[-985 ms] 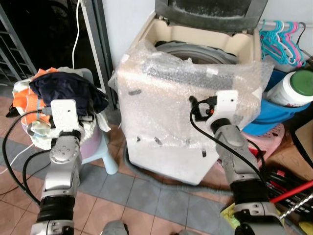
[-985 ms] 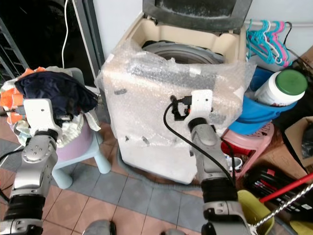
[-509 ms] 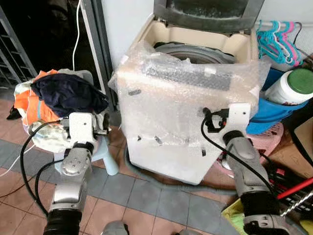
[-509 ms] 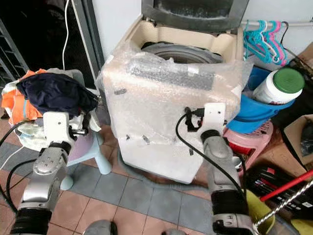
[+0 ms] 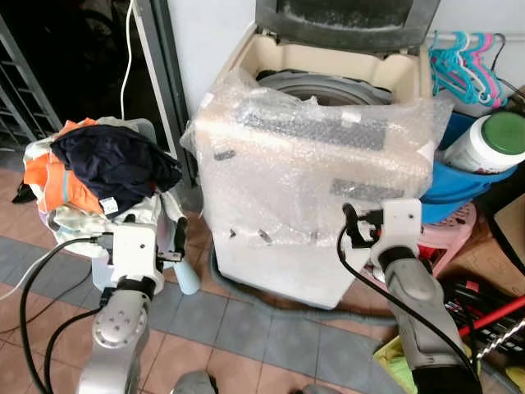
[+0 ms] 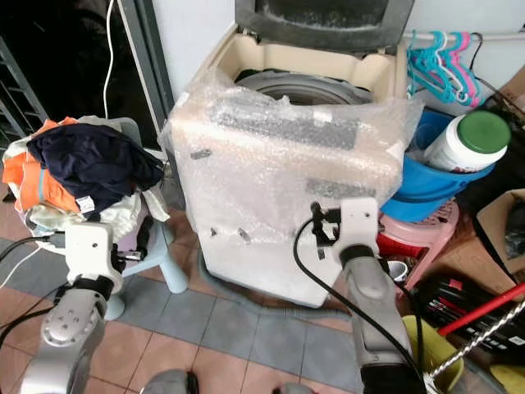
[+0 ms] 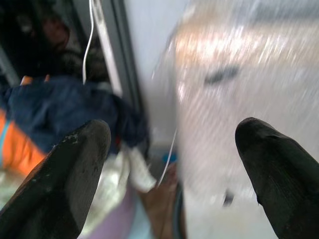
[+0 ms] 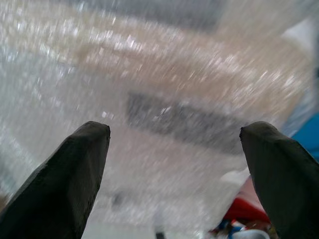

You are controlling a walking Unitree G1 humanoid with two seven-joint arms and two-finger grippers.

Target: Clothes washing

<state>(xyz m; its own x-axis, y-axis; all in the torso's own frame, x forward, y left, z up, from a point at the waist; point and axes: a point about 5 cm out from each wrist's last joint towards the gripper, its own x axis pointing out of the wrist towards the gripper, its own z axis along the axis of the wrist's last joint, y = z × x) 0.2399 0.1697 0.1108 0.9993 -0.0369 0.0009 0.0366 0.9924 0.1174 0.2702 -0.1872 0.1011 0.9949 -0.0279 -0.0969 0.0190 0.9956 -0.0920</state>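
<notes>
Bubble wrap covers the front and top edge of the cream washing machine (image 5: 312,172), which stands against the wall with its dark lid (image 5: 349,20) raised and the drum ring showing inside. No brand or lettering can be read on it through the wrap; the dark panel strips are blurred. To my left, the pile of clothes (image 5: 98,176) sits on a pale stool (image 5: 176,263) just beside the machine, a navy garment (image 5: 115,160) on top with a small white tag whose print is too small to read, orange cloth beneath it. To my right, a blue tub (image 5: 463,180) holds a white bottle with a green cap (image 5: 492,139), and teal and pink hangers (image 5: 463,70) hang on a rail above it.

Compared with a second ago, both my arms have dropped lower and drawn back: my left gripper (image 7: 169,164), which was up at the clothes, now hangs below the pile, near the stool, jaws wide apart and empty. My right gripper (image 8: 174,174) has slid down from the machine's upper front toward its lower part, jaws likewise spread wide, holding nothing
</notes>
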